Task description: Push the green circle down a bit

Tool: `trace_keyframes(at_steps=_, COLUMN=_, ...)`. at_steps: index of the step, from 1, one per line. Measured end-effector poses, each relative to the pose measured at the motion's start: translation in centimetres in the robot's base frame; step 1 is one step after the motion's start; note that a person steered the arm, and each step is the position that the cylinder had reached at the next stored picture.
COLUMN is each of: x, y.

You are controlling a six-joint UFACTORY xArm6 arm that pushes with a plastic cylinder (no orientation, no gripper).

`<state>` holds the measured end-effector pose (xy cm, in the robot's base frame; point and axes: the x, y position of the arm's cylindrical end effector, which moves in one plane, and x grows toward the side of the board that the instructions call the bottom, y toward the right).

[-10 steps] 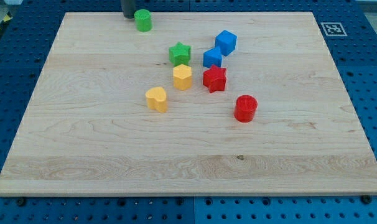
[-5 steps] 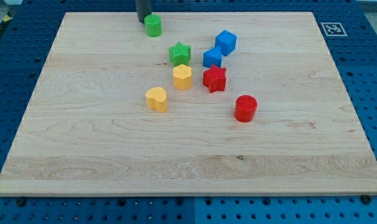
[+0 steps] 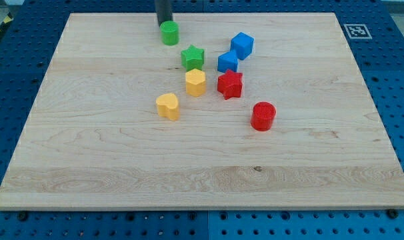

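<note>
The green circle (image 3: 169,33) is a small green cylinder near the top edge of the wooden board (image 3: 89,147), left of centre. My tip (image 3: 163,25) is a dark rod coming in from the view's top. It stands just above and slightly left of the green circle, touching or nearly touching it. The green star (image 3: 193,57) lies below and to the right of the circle, a short gap away.
Below the green star are a yellow hexagon (image 3: 196,83) and a yellow heart-like block (image 3: 168,106). Two blue blocks (image 3: 242,45) (image 3: 227,63), a red star (image 3: 230,84) and a red cylinder (image 3: 263,116) lie to the right. A marker tag (image 3: 356,31) sits at the board's top right corner.
My tip has moved to the right and down along the top edge. The green circle has slid to the right and down with it, closer to the green star.
</note>
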<state>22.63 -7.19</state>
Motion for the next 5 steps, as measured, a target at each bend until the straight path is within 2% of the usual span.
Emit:
trace_keyframes(at_steps=1, x=0.0, y=2.8)
trace_keyframes(at_steps=2, x=0.0, y=3.2)
trace_keyframes(at_steps=5, x=1.0, y=1.6)
